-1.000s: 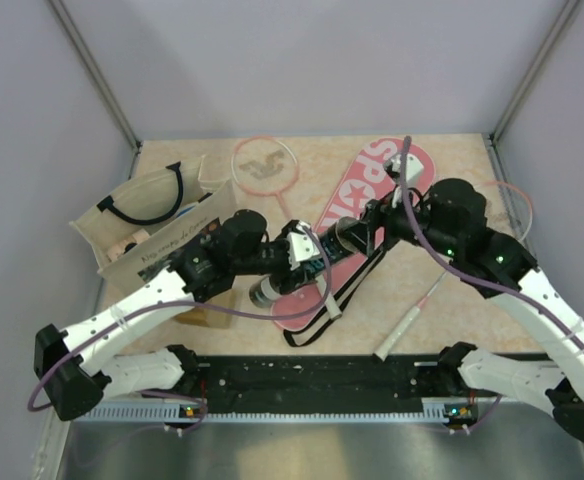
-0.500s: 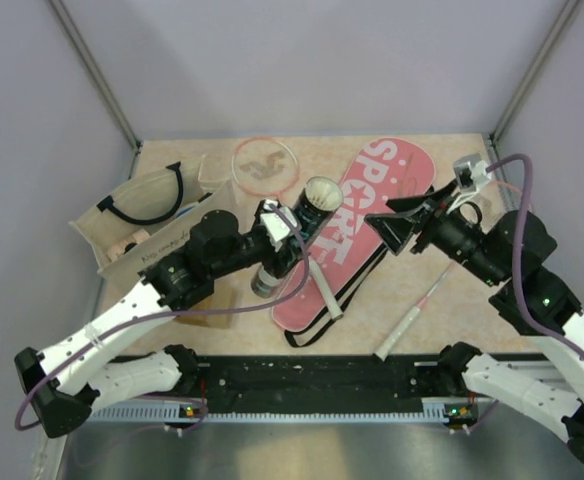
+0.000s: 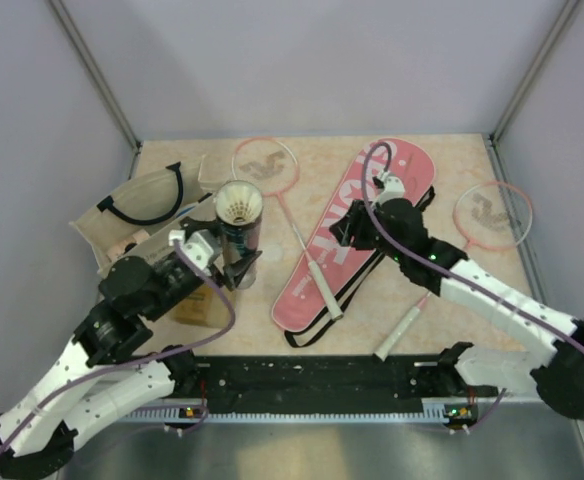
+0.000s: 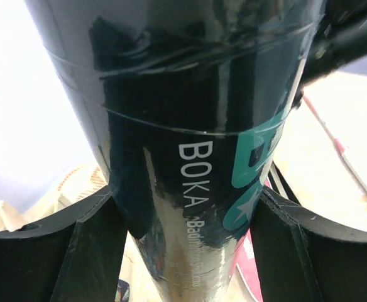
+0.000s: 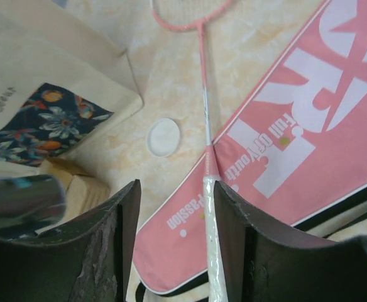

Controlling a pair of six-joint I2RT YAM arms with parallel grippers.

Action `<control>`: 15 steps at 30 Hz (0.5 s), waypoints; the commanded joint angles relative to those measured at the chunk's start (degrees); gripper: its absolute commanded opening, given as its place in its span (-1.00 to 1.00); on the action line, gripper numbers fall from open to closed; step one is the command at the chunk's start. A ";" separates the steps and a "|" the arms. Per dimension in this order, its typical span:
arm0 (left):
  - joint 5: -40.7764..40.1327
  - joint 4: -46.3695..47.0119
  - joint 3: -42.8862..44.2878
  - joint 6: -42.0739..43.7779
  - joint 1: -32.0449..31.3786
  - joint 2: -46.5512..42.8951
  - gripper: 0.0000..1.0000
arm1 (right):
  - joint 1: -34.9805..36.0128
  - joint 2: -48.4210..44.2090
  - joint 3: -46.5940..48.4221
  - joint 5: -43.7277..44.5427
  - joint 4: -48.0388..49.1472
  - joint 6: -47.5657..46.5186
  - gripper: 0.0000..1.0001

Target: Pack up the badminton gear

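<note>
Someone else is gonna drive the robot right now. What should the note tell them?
Left end effector: shut on the tube, upright beside the tote; the shuttlecock seems to sit inside.
Right end effector: open, empty, above the cover and the racket lying across it.
Second racket: on the table, far right.
Done: no racket packed yet.
Left: both rackets, tube.

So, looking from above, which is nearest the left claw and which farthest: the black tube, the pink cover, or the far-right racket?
From the left gripper, in the top view:
1. black tube: held between its fingers, on the left.
2. pink cover: lying mid-table, to its right.
3. far-right racket: by the right edge.
</note>
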 commanded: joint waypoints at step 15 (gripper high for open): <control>0.81 -2.78 1.04 -1.29 0.13 -14.42 -0.63 | 7.87 44.50 20.49 3.41 4.48 19.14 -0.20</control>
